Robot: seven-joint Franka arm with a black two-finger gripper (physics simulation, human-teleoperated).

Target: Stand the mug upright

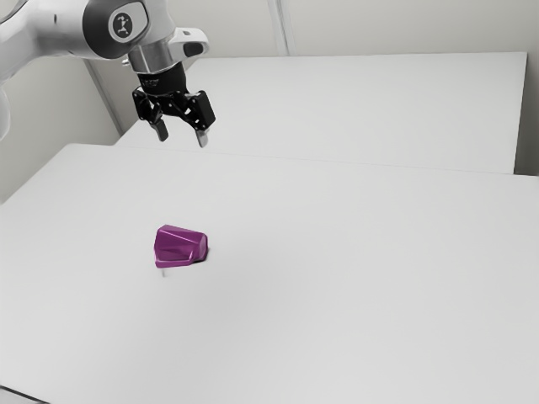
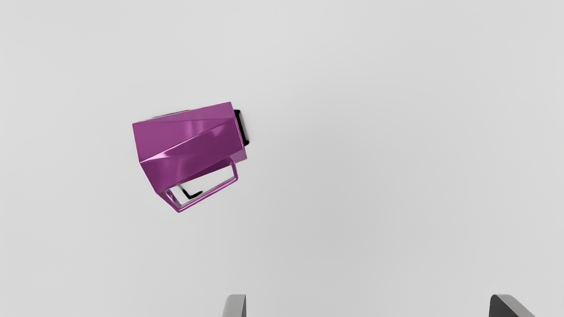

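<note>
One mug (image 2: 189, 145) lying sideways | wrist view: handle (image 2: 208, 193) | exterior view: arm (image 1: 50, 32)

A pale wall (image 1: 404, 25) (seamed) backs the white table (image 1: 354, 295).

exterior: from side, farther, angled down; wrist: close above, downward; both: mug (image 2: 189, 145)
</note>
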